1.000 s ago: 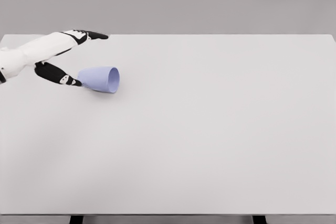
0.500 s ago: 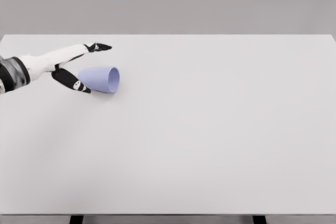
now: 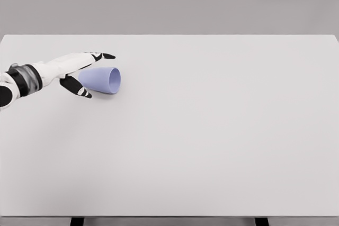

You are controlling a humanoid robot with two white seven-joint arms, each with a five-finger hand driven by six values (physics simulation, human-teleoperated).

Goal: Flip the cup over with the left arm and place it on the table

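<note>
The robot's left hand, white with black fingertips and black patches at the joints, reaches in from the left edge of the head view, low over the large, plain white rectangular table. Its forearm shows a grey and black banded wrist section close to the picture's edge. The hand is spread wide and holds nothing: the long fingers stretch straight out toward the right, while the thumb angles down and away from them, so the two form an open fork.

Inside that fork lies the small pale lavender-blue tapered cup, resting on its side on the table. Its narrower closed base points back toward the palm and its wider open mouth faces away from the hand, to the right, showing a lighter inner wall. The outstretched fingers run just beyond the cup's far side, along its upper edge as seen from the head camera, and the thumb sits on the near side, beside the base end. The pictures do not settle whether the fingers or the thumb actually touch the cup's wall; they look very close, with the cup's base tucked right against the web of the hand. The fingertips end about level with the cup's rim.

A faint soft shadow falls on the table under the cup and the thumb. Beyond the fingertips the tabletop runs off to the right.
</note>
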